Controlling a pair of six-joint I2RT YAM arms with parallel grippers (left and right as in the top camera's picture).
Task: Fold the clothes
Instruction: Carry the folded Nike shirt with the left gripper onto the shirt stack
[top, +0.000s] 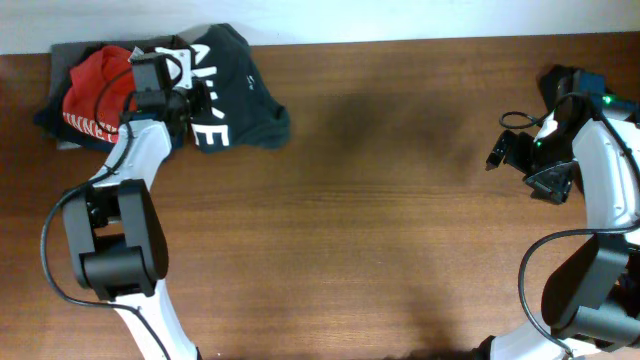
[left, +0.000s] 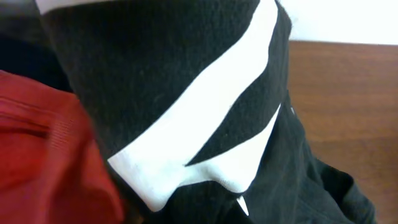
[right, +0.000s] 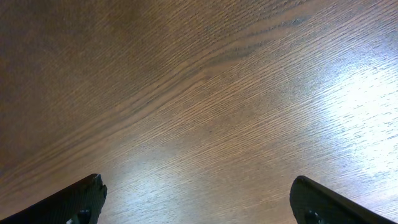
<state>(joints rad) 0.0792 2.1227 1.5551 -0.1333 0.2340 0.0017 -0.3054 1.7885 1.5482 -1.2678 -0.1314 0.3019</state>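
As the left jaws sit against the black shirt (top: 235, 85), red garment (top: 95, 85) just left of them, they likely grip it, closed on the cloth; right jaws spread wide over table (right: 199, 93).

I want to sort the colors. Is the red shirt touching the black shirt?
Touching. The left wrist view shows the red shirt pressed against the black shirt, no gap between them.

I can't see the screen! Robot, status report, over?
Left gripper on black shirt, gripping it. Right gripper open over table. Red garment beside shirt.
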